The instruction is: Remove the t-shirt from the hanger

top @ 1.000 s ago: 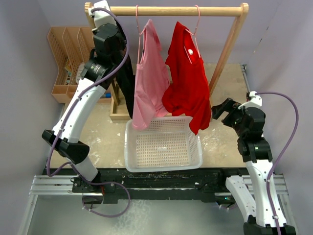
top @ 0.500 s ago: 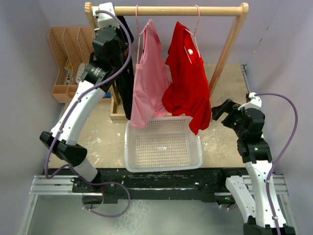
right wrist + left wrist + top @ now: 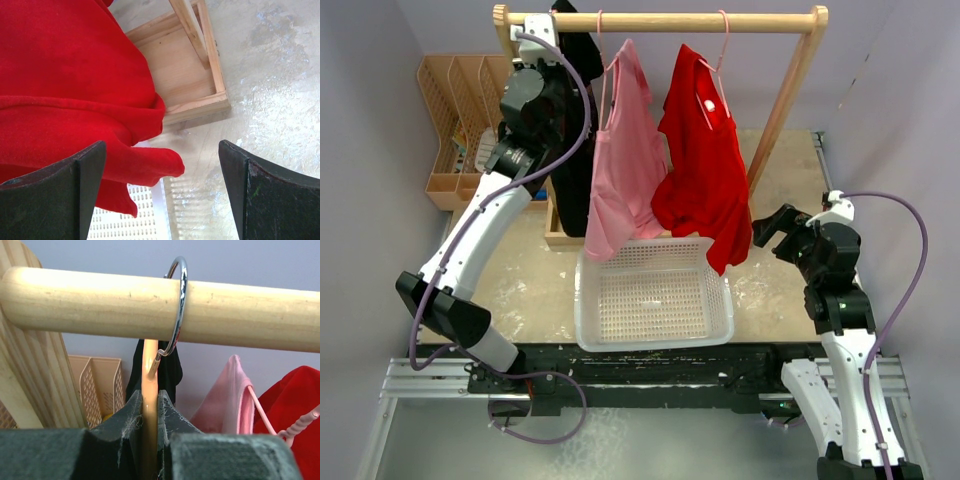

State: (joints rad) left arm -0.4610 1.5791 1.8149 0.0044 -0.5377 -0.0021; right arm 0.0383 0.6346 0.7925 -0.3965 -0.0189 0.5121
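— How is the white-and-black left arm posed?
— It is stretched up and away from its base. The elbow is set low at the near left and the wrist is raised high at the far left.
— And the dark two-finger left gripper?
— Its jaws are drawn nearly together, and the dark grey pads are pressed on either side of a thin pale wooden hanger stem.
— The white-and-black right arm?
— It is held upright at the near right, with the wrist bent towards the left.
— The black two-finger right gripper?
— Its jaws are spread wide and nothing is gripped between them.
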